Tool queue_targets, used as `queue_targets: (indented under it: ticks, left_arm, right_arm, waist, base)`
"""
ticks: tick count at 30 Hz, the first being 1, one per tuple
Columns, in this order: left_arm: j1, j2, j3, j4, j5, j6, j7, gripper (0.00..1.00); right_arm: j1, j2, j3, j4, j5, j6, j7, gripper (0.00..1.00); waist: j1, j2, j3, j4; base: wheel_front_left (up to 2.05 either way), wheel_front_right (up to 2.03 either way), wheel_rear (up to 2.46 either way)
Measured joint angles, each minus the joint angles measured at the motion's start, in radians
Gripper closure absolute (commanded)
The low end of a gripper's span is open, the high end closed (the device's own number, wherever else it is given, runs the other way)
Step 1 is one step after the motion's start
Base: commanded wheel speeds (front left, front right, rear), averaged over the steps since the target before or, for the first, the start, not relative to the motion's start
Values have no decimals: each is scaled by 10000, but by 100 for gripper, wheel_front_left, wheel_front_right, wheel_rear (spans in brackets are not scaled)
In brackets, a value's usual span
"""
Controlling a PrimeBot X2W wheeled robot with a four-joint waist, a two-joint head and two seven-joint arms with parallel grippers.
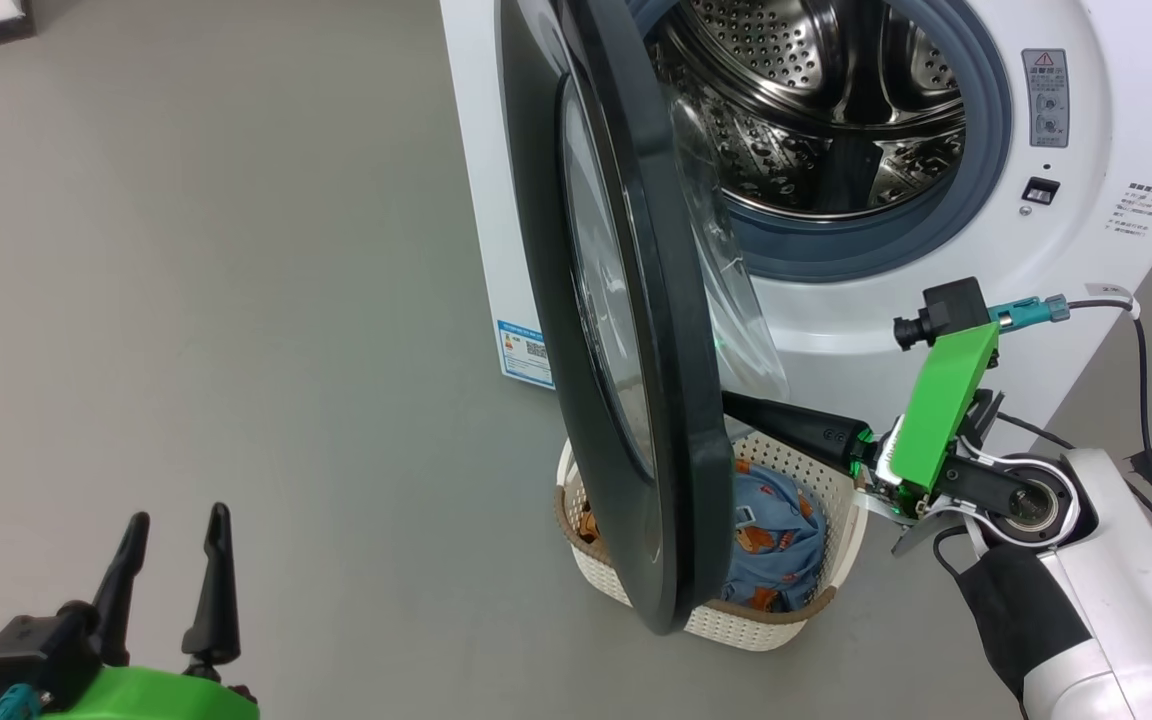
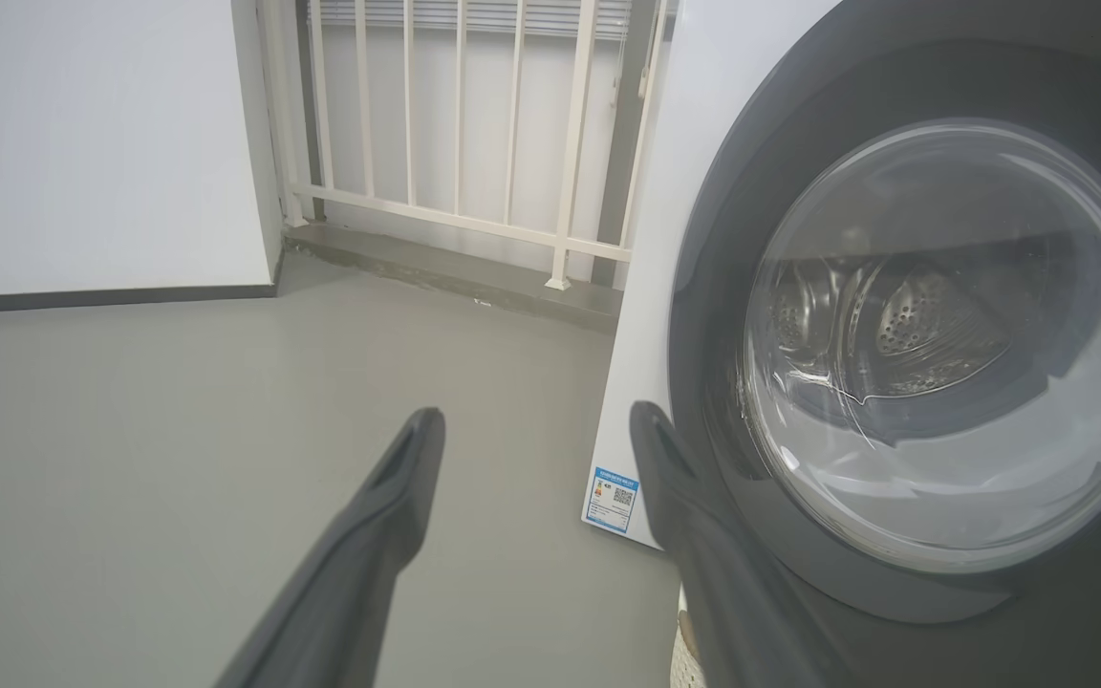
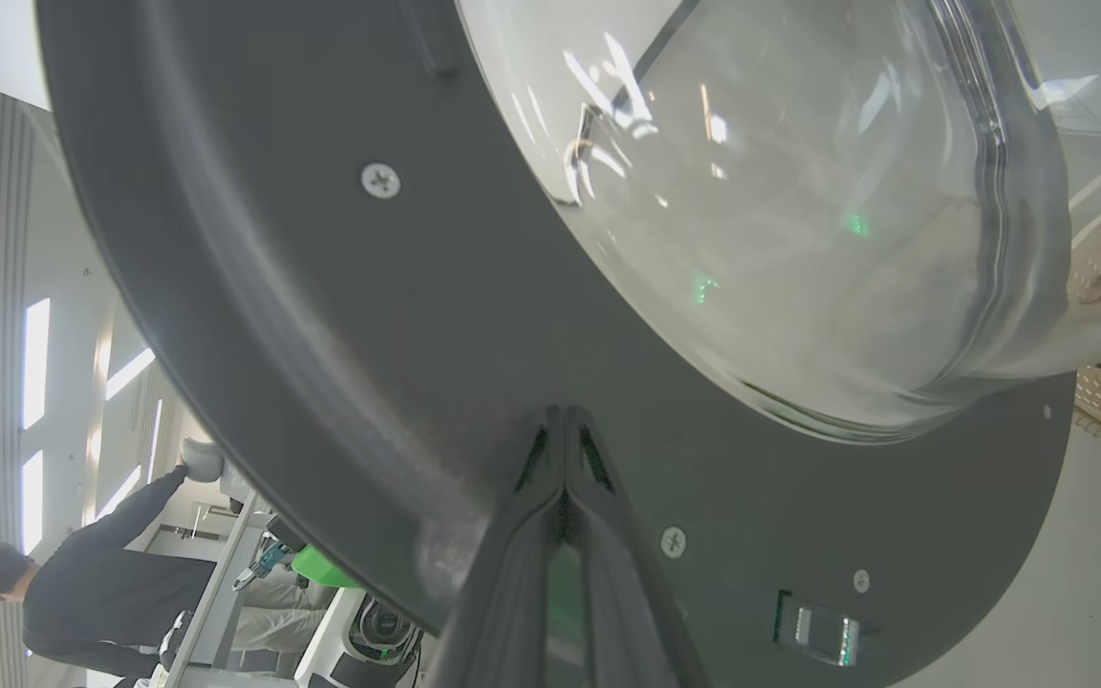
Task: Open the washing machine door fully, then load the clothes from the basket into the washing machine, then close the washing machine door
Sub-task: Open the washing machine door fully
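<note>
Door [image 1: 626, 300] round, glossy black; drum [image 1: 816, 100] perforated steel.

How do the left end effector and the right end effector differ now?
The left end effector stands open, its fingers spread; the right end effector is shut, its fingers together. The left one hangs above the floor; the right one seems to press its tips on the inner rim of the washing machine door. Both have two long dark fingers.
</note>
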Motion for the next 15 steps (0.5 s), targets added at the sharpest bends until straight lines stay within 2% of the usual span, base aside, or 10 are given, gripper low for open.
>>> queue_targets:
  ticks: [12,13,15]
  left_arm:
    - [0,-29,138,-6,82,0,0,0]
    - [0,-31,150,-6,82,0,0,0]
    - [1,-40,159,-8,82,0,0,0]
  right_arm:
    - [119,-19,111,-167,12,0,-155,100]
    - [119,-17,115,-192,12,0,-205,91]
    - [119,-23,104,-238,12,0,-341,58]
  waist:
    - [0,0,27,-282]
    - [0,0,26,-336]
    - [0,0,17,-458]
  base:
    - [0,0,0]
    - [0,0,0]
    - [0,0,0]
